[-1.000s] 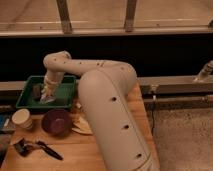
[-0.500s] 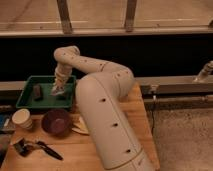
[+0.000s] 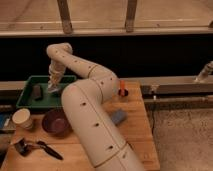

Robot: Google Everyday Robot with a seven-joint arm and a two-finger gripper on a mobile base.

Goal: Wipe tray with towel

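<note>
Camera view, looking down across a pale wooden table [image 3: 137, 127] with the white jointed arm [image 3: 92, 115] filling the middle. Reaching over the far left corner into a shallow green plastic tray [image 3: 26, 95] resting at the table's back edge. At the arm's end, the gripper [image 3: 53, 86] pointing down into the tray's right half, at a small pale crumpled towel [image 3: 55, 91]. Cannot tell whether clamped on the cloth or merely bearing down on it, nor whether the cloth is on the tray floor or just above it. Left of the towel, apart from it, a small dark block-like object [image 3: 37, 91] also in the tray. In front of the tray: a white paper cup [image 3: 22, 119], a dark maroon bowl [image 3: 55, 122], a black-handled utensil [image 3: 37, 147]; to the right, a blue sponge-like block [image 3: 118, 117] and a small orange-capped item [image 3: 122, 88]. Towel judged soft, limp and very light, likely to bunch or slide rather than hold shape, so best pinched at a raised fold near its middle and kept pressed flat against the floor while swept. Tray judged light and smooth-bottomed, liable to skate on the wood under a sideways push; gentle downward pressure advisable. Dark object a probable snag for a leftward stroke.
</note>
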